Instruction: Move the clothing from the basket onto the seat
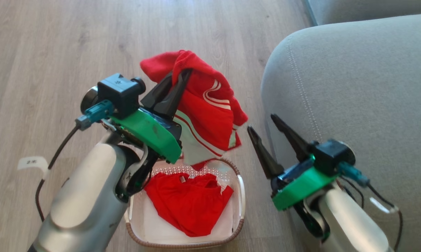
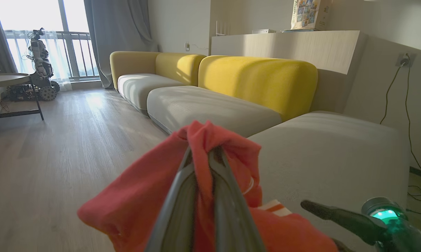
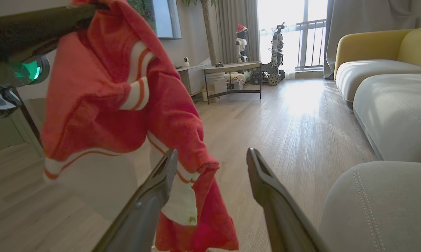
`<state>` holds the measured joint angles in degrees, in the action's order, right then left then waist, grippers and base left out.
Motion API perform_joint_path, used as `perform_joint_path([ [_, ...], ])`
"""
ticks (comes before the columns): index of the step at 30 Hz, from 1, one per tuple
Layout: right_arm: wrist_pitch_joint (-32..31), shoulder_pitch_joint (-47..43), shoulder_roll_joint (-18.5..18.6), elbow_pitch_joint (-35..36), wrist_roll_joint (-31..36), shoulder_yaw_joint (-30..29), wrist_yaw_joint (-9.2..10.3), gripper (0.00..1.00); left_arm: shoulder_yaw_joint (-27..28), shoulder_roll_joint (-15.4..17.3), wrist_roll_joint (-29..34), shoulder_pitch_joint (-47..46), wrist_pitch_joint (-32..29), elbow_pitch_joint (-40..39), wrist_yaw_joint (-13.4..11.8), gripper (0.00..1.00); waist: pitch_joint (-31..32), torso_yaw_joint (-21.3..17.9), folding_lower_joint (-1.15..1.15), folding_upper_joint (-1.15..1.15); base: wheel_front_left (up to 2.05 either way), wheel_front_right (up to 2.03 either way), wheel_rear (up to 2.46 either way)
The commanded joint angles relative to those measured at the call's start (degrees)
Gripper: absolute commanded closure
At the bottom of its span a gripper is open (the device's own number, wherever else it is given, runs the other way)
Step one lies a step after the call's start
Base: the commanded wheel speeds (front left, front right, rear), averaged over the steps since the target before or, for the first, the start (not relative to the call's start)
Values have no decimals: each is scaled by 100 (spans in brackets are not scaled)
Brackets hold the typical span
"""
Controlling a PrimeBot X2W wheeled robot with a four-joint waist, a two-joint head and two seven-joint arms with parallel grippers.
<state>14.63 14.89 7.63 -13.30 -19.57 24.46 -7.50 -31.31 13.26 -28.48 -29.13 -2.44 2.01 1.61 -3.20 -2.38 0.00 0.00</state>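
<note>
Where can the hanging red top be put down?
The top of the seat cushion, right of its stitched edge, is bare. The wooden floor beyond the basket is bare too. Crowded: the basket, holding another red garment, and the gap by the open right gripper.

This is a home living room. A long sofa [image 2: 210, 105] with yellow backs runs along the wall, its nearest grey seat [image 1: 354, 87] beside a wood-plank floor [image 2: 74, 147]. Grey curtains [image 2: 119, 24] frame a glass balcony door [image 3: 294, 35]. A screen [image 3: 165, 19] hangs on the wall, and a dark-legged table [image 3: 231, 66] stands near another robot [image 3: 277, 45] by the glass.
</note>
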Motion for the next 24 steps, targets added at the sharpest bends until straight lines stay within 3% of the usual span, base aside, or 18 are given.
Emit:
perform_joint_path([
  [1,37,301,3,112,-74,182,1,0,188,110,13,-351,-7,-214,28,100,-7,48,0,0,0,0,0],
  [13,24,1292,160,-1172,-612,1107,1,0,-267,-118,20,-212,-32,-254,128,100,83,451,0,0,0,0,0],
  [24,-11,1901,-142,-2237,-1131,1694,1,0,-508,-207,-14,-125,-80,-304,170,100,146,680,0,0,0,0,0],
])
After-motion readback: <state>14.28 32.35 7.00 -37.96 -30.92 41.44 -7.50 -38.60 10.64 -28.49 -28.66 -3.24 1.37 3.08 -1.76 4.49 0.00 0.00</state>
